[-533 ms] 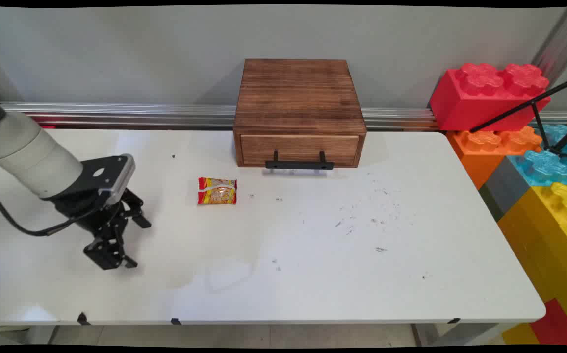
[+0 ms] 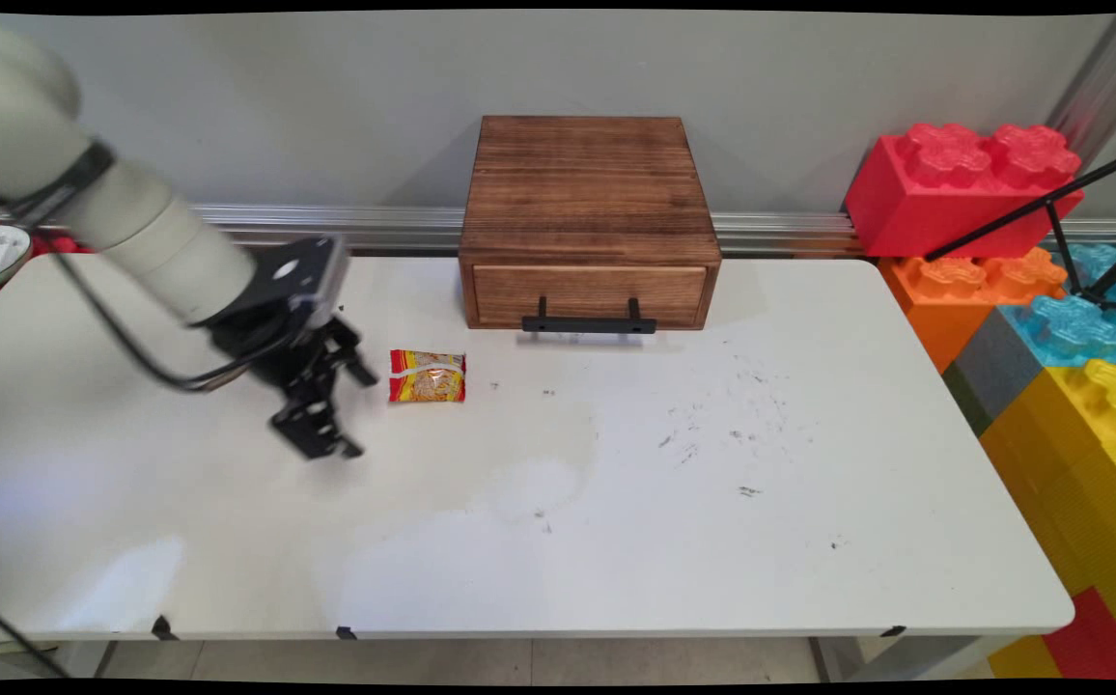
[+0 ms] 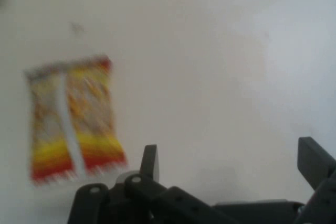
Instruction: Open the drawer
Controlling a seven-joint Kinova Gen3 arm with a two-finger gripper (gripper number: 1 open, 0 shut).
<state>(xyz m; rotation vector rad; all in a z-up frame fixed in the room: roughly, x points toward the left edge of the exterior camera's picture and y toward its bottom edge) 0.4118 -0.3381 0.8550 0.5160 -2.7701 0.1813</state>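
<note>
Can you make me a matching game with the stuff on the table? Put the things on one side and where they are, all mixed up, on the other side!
Things:
1. snack packet
2. wooden drawer box
3. gripper
4. red block

Places:
A. off the table's far right corner, on an orange block
B. at the table's back edge, by the wall
C. lying flat on the table, in front of the box's left corner
D. open, above the table, just left of the packet

Pairs: 1-C, 2-B, 3-D, 4-A

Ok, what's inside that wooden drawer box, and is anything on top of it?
Nothing sits on top of the wooden drawer box. Its drawer is shut, so whatever is inside cannot be seen. Only the black handle shows on the front.
</note>
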